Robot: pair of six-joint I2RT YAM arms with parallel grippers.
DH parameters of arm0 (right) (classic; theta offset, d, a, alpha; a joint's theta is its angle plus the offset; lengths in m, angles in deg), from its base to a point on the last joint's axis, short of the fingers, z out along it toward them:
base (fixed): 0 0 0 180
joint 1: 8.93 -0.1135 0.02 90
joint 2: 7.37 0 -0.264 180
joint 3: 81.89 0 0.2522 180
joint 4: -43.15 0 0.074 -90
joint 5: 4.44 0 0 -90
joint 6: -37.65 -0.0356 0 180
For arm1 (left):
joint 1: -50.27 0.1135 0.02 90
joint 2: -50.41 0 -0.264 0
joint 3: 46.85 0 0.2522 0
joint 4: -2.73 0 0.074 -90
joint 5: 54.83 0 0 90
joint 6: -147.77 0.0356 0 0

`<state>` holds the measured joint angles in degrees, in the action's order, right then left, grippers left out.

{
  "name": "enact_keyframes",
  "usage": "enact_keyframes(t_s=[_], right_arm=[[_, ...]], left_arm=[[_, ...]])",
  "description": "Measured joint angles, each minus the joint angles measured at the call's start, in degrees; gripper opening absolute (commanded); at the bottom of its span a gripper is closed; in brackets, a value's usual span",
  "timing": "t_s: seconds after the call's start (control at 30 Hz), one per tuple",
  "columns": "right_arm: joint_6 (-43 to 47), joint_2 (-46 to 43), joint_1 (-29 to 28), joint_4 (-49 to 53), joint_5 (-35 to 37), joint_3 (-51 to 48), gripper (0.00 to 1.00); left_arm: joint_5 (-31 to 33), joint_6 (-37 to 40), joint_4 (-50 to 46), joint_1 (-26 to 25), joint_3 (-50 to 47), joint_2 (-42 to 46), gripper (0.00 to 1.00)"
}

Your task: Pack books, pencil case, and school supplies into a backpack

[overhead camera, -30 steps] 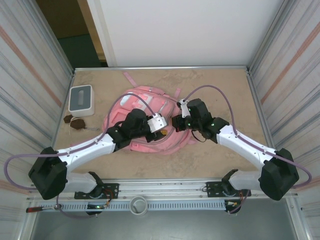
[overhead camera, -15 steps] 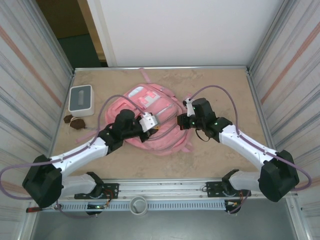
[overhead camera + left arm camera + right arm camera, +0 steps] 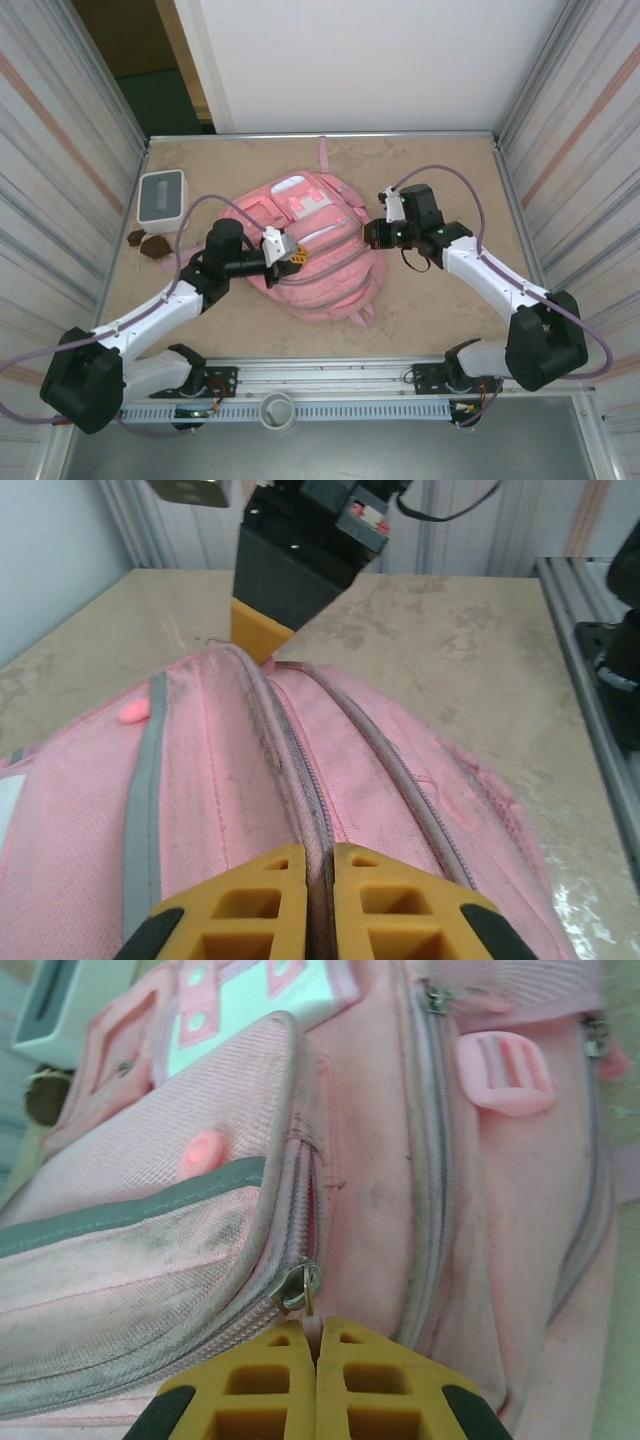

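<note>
Both grippers are pinched shut on the backpack [image 3: 318, 250], mid-table. The left gripper [image 3: 292, 256] clamps its zip seam on the left, and the right gripper [image 3: 371, 235] holds the zipper pull [image 3: 300, 1286] on the right. Left should anchor firmly while right draws along the track, not upward.

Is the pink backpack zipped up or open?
Looks zipped: the backpack has zip tracks running closed in the left wrist view; the front pocket zip, cannot tell.
</note>
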<state>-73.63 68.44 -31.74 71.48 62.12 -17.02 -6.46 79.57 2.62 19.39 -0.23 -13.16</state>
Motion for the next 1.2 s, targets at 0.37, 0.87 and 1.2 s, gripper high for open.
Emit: enact_keyframes(t_s=[0.37, 0.87, 1.2], right_arm=[[3.93, 8.17, 5.86, 0.37, -13.09, 1.81, 0.00], [1.57, 3.65, 3.74, -3.80, -8.02, -0.76, 0.00], [-0.59, 0.37, -0.28, -3.87, -3.21, -0.79, 0.00]], left_arm=[[-4.87, 1.99, -1.60, 0.50, 2.12, -3.65, 0.00], [10.86, 2.03, -6.95, -5.01, 7.50, -1.55, 0.62], [30.60, 5.62, -13.53, -18.36, 16.70, -10.64, 0.63]])
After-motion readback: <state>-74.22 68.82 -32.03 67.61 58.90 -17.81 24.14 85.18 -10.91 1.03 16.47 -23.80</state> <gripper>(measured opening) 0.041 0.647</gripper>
